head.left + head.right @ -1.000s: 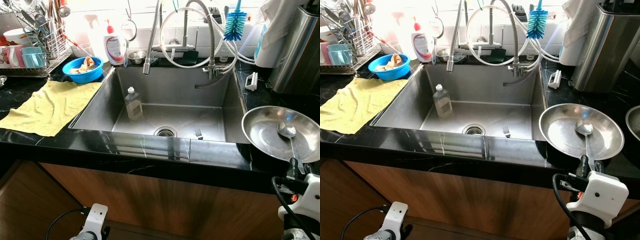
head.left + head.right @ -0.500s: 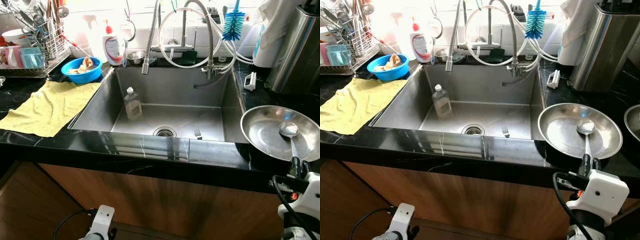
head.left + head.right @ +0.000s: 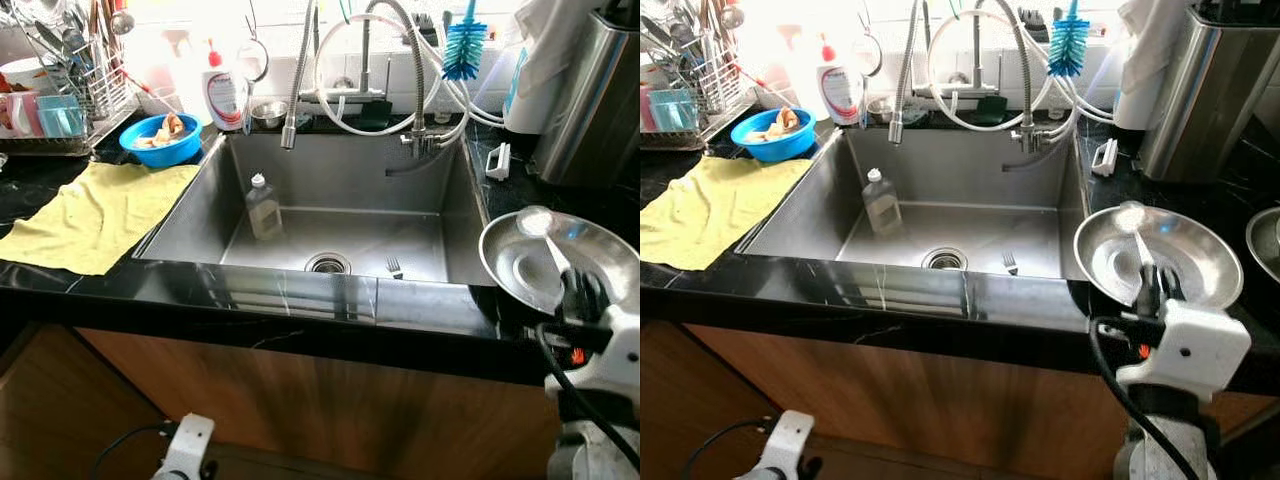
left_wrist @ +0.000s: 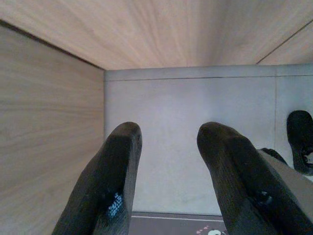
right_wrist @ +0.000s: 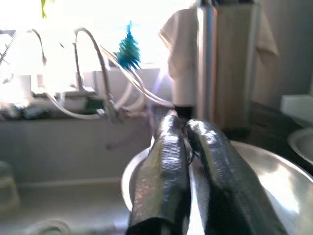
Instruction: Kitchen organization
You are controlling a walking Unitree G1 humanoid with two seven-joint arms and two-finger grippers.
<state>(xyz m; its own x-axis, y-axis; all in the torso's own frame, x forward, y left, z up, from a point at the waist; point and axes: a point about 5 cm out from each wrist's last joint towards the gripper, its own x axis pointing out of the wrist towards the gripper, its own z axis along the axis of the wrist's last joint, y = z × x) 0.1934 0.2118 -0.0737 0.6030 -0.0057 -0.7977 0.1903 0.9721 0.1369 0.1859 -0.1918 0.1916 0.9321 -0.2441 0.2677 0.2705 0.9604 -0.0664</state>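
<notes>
Gripping spoon (image 3: 541,238), right end effector (image 3: 578,293) angles bowl-end up.

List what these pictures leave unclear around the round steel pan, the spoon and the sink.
- Spoon handle: its lower end is hidden between the right gripper's black fingers, head views.
- Round steel pan: cut off by the picture's edge, left eye view.
- Small fork in the steel sink: too small for detail.
- Contents of the blue bowl: too small to identify.
- Right wrist view: blurred, fingers cover the spoon.
</notes>
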